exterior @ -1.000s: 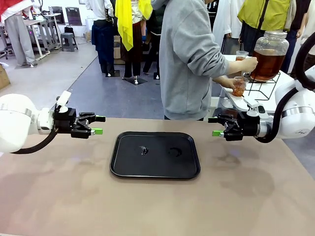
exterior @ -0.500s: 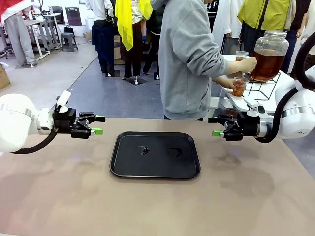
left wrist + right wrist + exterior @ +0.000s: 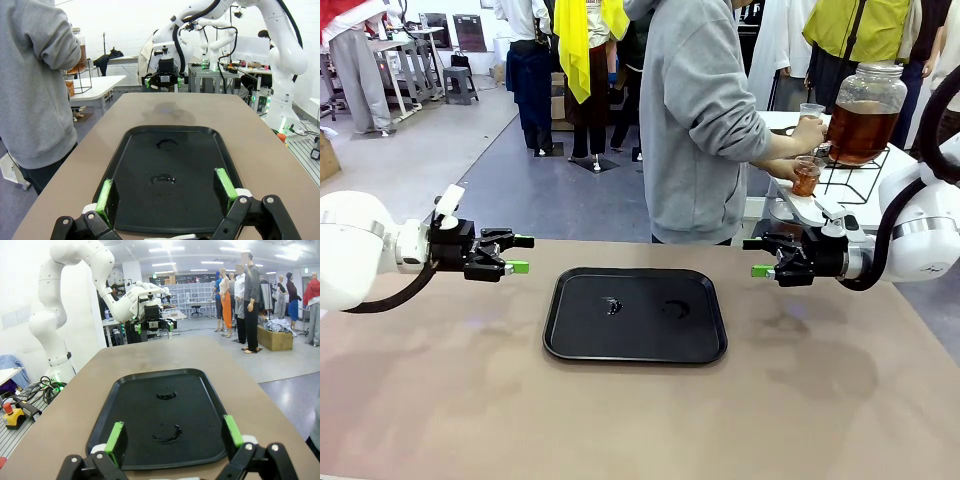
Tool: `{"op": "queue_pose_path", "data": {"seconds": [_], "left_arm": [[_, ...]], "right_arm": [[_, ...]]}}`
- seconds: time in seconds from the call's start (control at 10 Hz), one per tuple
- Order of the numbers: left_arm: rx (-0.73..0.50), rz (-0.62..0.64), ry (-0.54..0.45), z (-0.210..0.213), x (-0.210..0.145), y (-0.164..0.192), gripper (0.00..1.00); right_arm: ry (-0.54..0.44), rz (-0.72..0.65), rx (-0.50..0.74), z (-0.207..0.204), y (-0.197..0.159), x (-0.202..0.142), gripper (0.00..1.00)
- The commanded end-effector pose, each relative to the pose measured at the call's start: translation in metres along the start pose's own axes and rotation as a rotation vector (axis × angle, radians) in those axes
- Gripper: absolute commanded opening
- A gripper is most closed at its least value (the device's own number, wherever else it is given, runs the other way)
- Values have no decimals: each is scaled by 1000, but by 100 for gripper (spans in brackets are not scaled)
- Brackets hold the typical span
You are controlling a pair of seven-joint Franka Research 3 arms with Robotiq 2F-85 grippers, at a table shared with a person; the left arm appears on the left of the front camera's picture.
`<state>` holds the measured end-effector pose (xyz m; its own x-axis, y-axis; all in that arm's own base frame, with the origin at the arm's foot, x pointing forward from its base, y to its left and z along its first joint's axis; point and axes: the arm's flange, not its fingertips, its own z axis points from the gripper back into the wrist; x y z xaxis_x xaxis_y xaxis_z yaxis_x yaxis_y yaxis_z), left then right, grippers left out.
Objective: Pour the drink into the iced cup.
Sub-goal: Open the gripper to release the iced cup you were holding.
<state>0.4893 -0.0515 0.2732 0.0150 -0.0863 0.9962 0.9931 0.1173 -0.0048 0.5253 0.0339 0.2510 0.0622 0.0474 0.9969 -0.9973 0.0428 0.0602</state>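
The drink (image 3: 863, 128) is amber liquid in a large clear glass jar (image 3: 869, 82) on a side table at the back right. A person in a grey hoodie (image 3: 695, 120) stands there and holds a clear cup (image 3: 806, 177) with amber liquid under the jar's tap; I cannot tell whether there is ice in it. The person's other hand (image 3: 809, 133) is at the tap. My left gripper (image 3: 523, 254) hovers open left of the black tray (image 3: 570, 340). My right gripper (image 3: 754, 257) hovers open to the tray's right. Nothing is between either pair of fingers.
The tray (image 3: 122, 150) (image 3: 107, 415) lies mid-table with small wet marks on it. A second glass (image 3: 810, 111) stands near the jar, and a black wire stand (image 3: 855, 180) is under it. Bare brown tabletop (image 3: 640, 420) surrounds the tray.
The person's hand at the tap has shifted slightly left and the body has leaned a little. Both arms have stayed still with their grippers open.
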Motion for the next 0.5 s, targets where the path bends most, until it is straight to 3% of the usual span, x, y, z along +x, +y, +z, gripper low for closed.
{"op": "queue_pose_path", "data": {"seconds": [0.0, 0.4], "left_arm": [[-1, 2, 0, -1, 2, 0, 100], [-1, 2, 0, -1, 2, 0, 100]], "right_arm": [[2, -6, 1, -1, 0, 3, 100], [2, -6, 1, -1, 0, 3, 100]]}}
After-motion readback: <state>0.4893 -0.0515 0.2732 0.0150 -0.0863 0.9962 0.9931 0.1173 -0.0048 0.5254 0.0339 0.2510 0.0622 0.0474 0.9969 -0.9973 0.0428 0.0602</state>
